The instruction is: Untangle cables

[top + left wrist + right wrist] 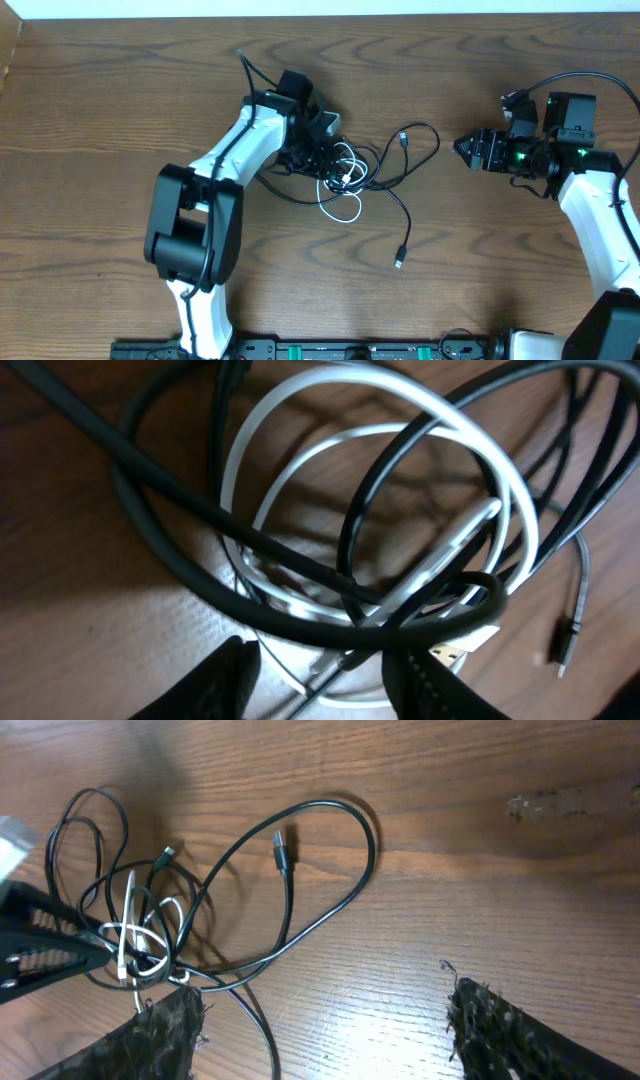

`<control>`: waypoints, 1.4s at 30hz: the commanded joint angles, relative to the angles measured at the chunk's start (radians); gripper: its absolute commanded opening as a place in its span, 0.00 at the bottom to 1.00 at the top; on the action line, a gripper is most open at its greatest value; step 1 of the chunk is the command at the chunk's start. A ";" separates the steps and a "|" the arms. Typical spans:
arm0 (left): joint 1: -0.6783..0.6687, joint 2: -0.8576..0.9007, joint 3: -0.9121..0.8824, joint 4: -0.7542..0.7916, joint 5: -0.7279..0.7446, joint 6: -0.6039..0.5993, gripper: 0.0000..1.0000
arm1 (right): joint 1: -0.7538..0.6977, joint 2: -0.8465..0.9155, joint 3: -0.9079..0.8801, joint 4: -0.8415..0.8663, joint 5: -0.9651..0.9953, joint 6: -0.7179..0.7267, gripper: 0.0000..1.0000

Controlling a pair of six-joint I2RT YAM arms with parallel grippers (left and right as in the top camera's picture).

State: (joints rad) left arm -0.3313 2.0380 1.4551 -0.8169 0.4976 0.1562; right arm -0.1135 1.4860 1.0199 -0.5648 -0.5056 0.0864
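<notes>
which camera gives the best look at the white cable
The left wrist view: the white cable fills the frame up close, its loops threaded through the black cables. Overhead shows it only as small loops among them; the right wrist view shows thin white strands at the far left.

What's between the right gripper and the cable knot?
Overhead view: a loose black cable loop with its plug lies between the right gripper and the knot.

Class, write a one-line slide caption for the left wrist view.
Left tool over a white cable looped among black cables.
</notes>
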 commanded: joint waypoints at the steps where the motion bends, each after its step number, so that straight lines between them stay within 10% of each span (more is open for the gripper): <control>1: 0.001 0.031 -0.003 0.010 -0.009 0.026 0.40 | 0.004 0.006 0.000 -0.005 0.002 -0.014 0.77; 12: 0.003 0.018 0.002 0.015 -0.009 0.026 0.07 | 0.004 0.006 0.000 -0.004 0.002 -0.013 0.77; 42: 0.034 -0.605 0.010 0.117 0.126 -0.253 0.07 | 0.258 0.006 0.000 0.267 -0.226 0.151 0.70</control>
State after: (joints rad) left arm -0.2989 1.5005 1.4544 -0.7319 0.5518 -0.0574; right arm 0.0944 1.4860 1.0199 -0.3233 -0.7330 0.1532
